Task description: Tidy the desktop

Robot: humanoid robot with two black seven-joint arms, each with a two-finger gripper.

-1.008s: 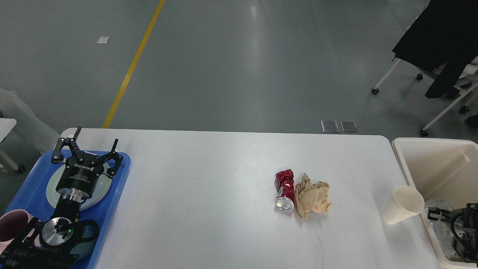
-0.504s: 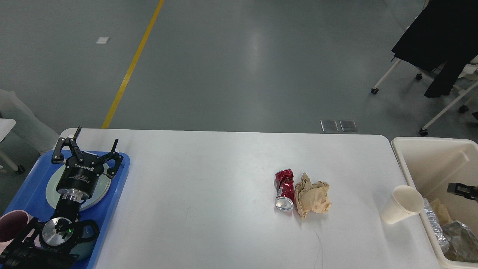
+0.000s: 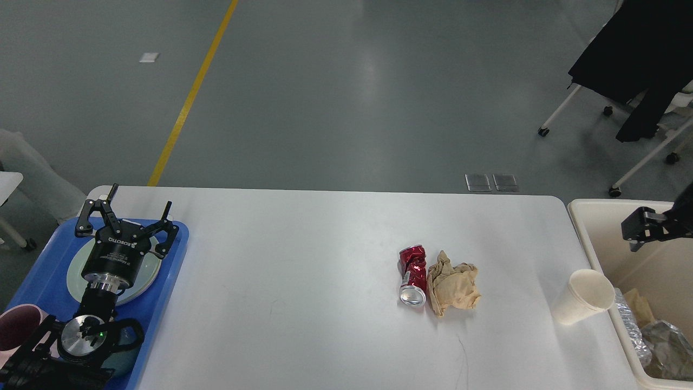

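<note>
The white desktop (image 3: 303, 271) fills the lower view. A crushed red can (image 3: 412, 273) lies on it right of centre, touching a crumpled brown paper (image 3: 452, 290). A white paper cup (image 3: 582, 297) stands tilted near the right edge. My left gripper (image 3: 138, 203) is open and empty above a pale green plate (image 3: 149, 276) on the blue tray (image 3: 51, 273). My right gripper (image 3: 641, 227) shows only partly at the right edge, above the cream bin (image 3: 595, 238); its fingers cannot be told apart.
The cream bin holds crumpled foil and paper (image 3: 652, 336). A pink cup (image 3: 13, 325) and a dark bowl (image 3: 127, 360) sit on the tray under my left arm. Chairs with a black coat (image 3: 639, 59) stand on the floor at the back right.
My right gripper has risen out of the bin from low at the right edge to above the bin's far side. The foil now lies in the bin. The left arm has not moved.
</note>
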